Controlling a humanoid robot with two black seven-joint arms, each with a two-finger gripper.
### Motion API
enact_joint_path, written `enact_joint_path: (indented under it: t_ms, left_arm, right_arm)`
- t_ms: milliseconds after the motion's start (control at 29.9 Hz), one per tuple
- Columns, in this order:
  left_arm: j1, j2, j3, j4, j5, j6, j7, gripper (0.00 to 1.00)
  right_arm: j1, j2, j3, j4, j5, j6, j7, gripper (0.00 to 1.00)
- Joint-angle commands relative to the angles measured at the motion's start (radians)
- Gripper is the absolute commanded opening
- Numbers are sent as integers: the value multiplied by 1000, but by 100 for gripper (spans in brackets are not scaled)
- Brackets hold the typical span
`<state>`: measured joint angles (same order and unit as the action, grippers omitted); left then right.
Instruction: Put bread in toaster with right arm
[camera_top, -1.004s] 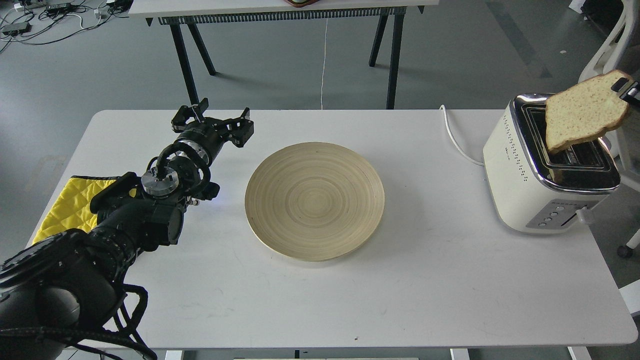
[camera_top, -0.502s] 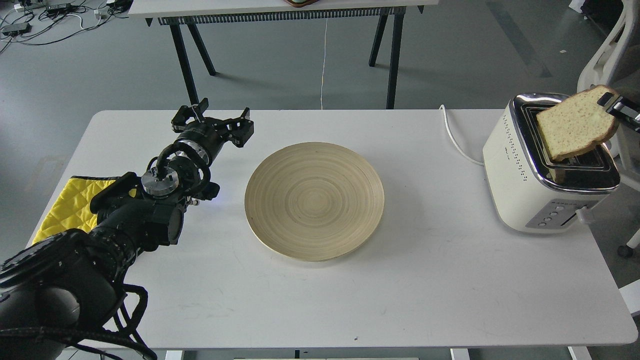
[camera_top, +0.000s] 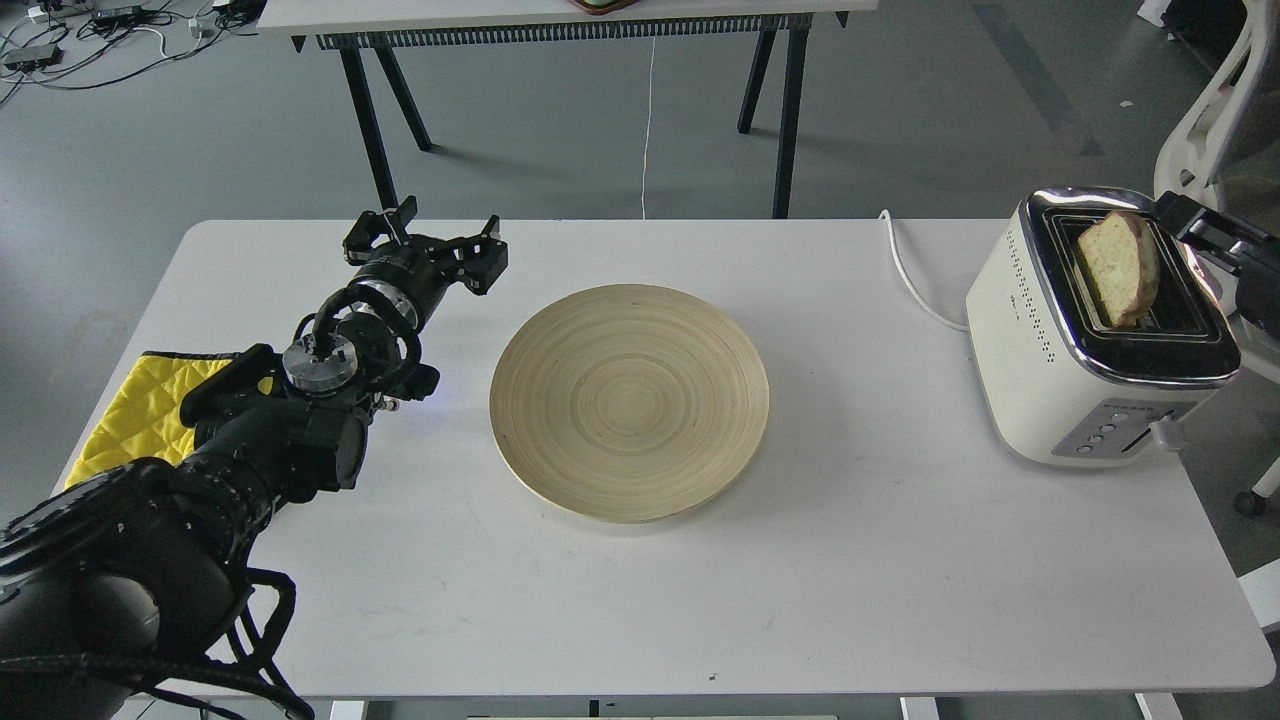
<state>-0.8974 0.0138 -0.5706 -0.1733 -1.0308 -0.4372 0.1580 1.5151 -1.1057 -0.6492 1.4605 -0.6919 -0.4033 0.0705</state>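
The bread stands on edge in the far slot of the cream-white toaster, its upper half sticking out above the chrome top. The toaster sits at the right end of the white table. My right gripper comes in from the right edge and hovers just above the toaster's far right corner, right beside the bread's top edge. I cannot tell whether it touches the bread or whether its fingers are apart. My left gripper is open and empty, resting low over the table's left back area.
A round wooden plate lies empty in the table's middle. A yellow quilted cloth lies under my left arm at the left edge. The toaster's white cord runs off the back. A white chair stands at the far right.
The bread has gone from tilted above the toaster down into the slot, turning upright. My right gripper moved down and left with it. The left arm has not moved.
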Motion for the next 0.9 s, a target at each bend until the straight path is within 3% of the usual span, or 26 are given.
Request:
enact_joint_path:
  t_ms: [0, 201, 502, 669, 870]
  left_arm:
    - [0, 0, 0, 0, 0, 0, 0, 100]
    - [0, 0, 0, 0, 0, 0, 0, 100]
    - [0, 0, 0, 0, 0, 0, 0, 100]
    - [0, 0, 0, 0, 2, 0, 0, 100]
    - [0, 0, 0, 0, 0, 0, 0, 100]
  right_arm:
    - [13, 18, 13, 4, 31, 0, -1, 100]
    - [14, 79, 196, 35, 184, 0, 0, 100]
    - [-82, 389, 486, -41, 636, 46, 17, 100]
    - [-237, 536, 647, -156, 654, 165, 83, 100]
    - [-453, 635, 882, -325, 689, 427, 152, 100]
